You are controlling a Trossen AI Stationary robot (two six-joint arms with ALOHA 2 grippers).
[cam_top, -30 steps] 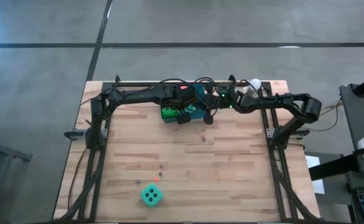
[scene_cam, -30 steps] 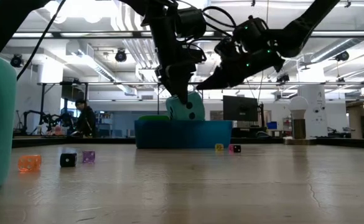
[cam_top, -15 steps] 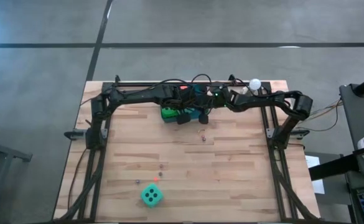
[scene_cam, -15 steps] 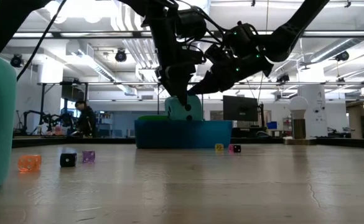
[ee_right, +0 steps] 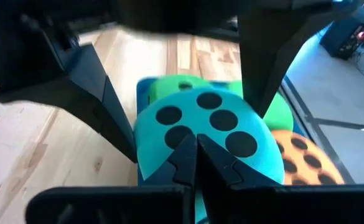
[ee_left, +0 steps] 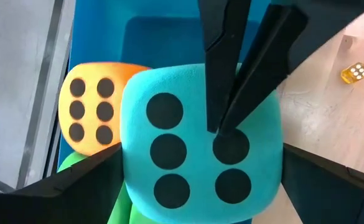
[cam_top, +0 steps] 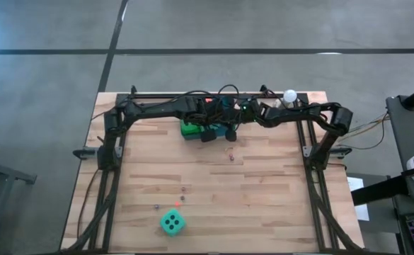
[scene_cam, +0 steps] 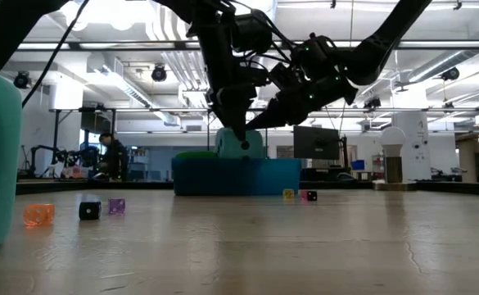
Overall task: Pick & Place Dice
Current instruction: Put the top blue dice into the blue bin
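Your left gripper (ee_left: 188, 205) straddles the teal die (ee_left: 200, 146) sitting atop the dice in the blue tray (scene_cam: 237, 176) at twelve o'clock; whether it is gripping, I cannot tell. The right gripper (ee_right: 197, 163), closed and empty, presses it. Another teal die (cam_top: 172, 222) waits at six o'clock.

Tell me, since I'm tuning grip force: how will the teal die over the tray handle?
The teal die looks like soft foam, so probably light and squashy. Its rounded corners suggest it may tumble when dropped onto the orange die.
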